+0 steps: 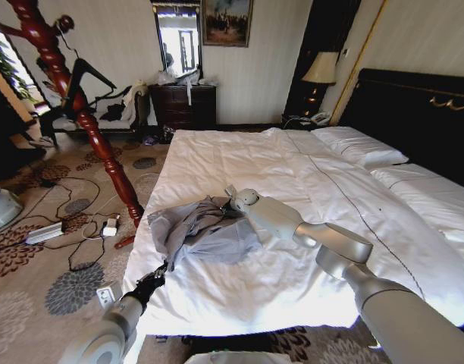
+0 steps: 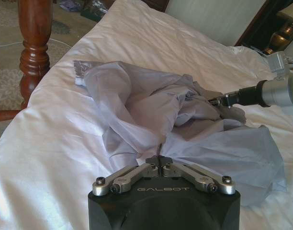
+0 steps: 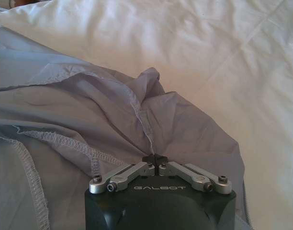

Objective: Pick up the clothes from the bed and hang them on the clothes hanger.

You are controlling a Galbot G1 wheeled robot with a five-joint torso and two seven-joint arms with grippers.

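The clothes (image 1: 205, 231), one crumpled blue-grey shirt, lie on the white bed (image 1: 293, 174) near its front left corner. My right gripper (image 1: 227, 199) reaches in from the right and is shut on a seamed fold (image 3: 149, 136) at the shirt's far side; its fingertips (image 3: 156, 158) are pressed together on the cloth. My left gripper (image 1: 161, 271) is at the bed's near edge, shut on the shirt's hem (image 2: 159, 159). The left wrist view shows the clothes (image 2: 151, 105) bunched, with the right gripper (image 2: 217, 101) beyond them. A thin black clothes hanger (image 1: 93, 73) hangs on the wooden stand at far left.
The red turned-wood stand (image 1: 103, 148) leans close to the bed's left side. Cables and power strips (image 1: 46, 231) litter the patterned carpet. A dark dresser (image 1: 185, 105) and lamp (image 1: 321, 68) stand by the far wall. Pillows (image 1: 361, 144) and the black headboard (image 1: 421, 114) are at right.
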